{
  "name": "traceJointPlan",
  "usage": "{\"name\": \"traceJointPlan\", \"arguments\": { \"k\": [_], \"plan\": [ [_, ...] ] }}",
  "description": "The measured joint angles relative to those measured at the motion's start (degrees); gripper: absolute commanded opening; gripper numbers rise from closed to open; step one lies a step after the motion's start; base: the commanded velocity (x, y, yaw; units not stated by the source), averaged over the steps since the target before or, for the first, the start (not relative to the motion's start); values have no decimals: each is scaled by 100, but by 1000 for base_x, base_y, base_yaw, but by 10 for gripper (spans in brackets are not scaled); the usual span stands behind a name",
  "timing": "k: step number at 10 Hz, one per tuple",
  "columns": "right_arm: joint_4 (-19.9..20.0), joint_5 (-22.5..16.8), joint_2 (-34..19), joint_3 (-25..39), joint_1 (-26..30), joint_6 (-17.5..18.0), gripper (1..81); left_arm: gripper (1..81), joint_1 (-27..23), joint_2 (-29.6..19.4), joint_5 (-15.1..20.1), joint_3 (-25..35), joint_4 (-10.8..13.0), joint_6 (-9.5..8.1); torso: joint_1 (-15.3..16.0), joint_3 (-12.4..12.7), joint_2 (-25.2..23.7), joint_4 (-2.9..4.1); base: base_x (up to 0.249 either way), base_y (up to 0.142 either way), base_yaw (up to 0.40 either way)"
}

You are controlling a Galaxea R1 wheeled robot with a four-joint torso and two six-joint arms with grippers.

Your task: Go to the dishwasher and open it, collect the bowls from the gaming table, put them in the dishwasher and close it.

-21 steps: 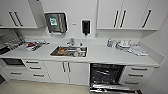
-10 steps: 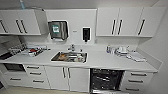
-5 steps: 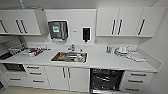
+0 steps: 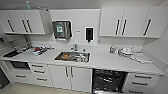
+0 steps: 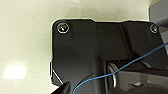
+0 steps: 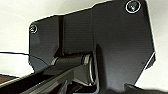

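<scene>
1. The white bench [image 4: 105,61] runs the width of the kitchen under white wall cabinets [image 4: 125,22].
2. The dishwasher [image 4: 108,80] sits below the bench, right of the sink [image 4: 72,56]; its dark racked interior shows.
3. A paper-towel dispenser [image 4: 62,30] carries a teal label, its writing unreadable.
4. Whether either pincer is released or clenched cannot be told from the wrist views.

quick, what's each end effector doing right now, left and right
Left end effector: cannot be told, the fingers are not clear in the left wrist view.
Right end effector: cannot be told either.
</scene>
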Motion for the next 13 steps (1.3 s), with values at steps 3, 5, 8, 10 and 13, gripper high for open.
{"name": "traceJointPlan", "arguments": {
  "k": [3,5,8,10,13],
  "plan": [
    [571,78,11,-110,-121,-798,811,811,105,-50,33,158,0,0,-5,0,0,0,0,0,223],
    [1339,160,9,-140,-96,-1521,811,811,55,-171,11,234,-1,0,-5,2,0,0,0,0,260],
    [1476,202,-50,-68,-68,-1624,811,811,59,-218,11,283,0,2,-5,2,0,0,0,0,316],
    [1476,205,-52,-55,-61,-1626,811,811,67,-218,-1,289,5,6,-5,2,0,0,0,0,339],
    [1476,199,-48,-57,-61,-1626,811,811,78,-226,-26,291,7,9,-5,2,0,0,0,0,341]
  ]
}}
